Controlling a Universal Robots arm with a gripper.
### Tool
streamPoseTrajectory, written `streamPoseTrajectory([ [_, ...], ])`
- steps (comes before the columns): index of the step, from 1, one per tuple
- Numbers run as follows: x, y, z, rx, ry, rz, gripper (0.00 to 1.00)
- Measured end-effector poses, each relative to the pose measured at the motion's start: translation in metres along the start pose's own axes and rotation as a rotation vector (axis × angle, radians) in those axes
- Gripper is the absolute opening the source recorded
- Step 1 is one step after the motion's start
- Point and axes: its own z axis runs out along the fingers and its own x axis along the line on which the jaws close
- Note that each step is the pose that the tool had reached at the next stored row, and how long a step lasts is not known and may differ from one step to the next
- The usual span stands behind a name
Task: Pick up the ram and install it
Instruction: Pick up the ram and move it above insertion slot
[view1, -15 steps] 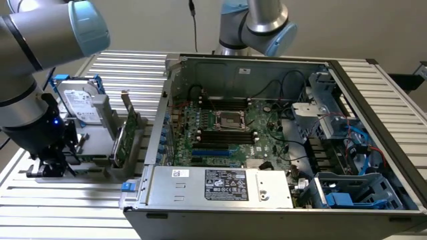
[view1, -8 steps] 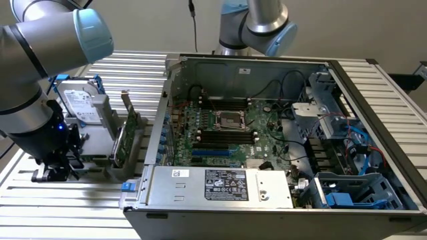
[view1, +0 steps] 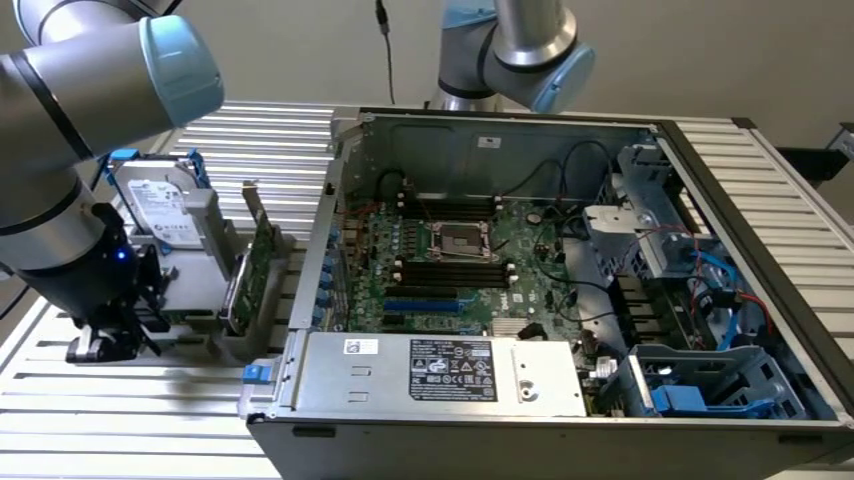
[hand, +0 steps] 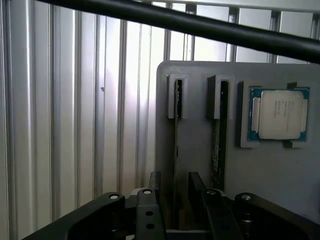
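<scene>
claw (hand: 175, 184) part open, holding nothing. we see its two fingers (hand: 195, 185) standing either side of the ram (hand: 177, 100), which stands on edge in a slot of the grey holder (hand: 270, 170); whether they touch it we cannot tell. a second stick (hand: 219, 135) stands in the next slot, just outside one finger. the processor (hand: 279, 114) lies flat in the holder, farther from the claw, past that second stick. holder rests on the slatted tabletop (hand: 75, 125). the open computer case (view1: 561, 270) is well apart from the claw, toward the exterior view's right.
</scene>
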Motion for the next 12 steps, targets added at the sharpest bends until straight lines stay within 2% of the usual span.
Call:
streamPoseTrajectory([
  [6,0.0019,0.0011,0.0006,-0.009,-0.0101,0.001,0.36],
  [12,0.0025,0.0015,0.0017,-0.0121,-0.0187,0.001,0.36],
])
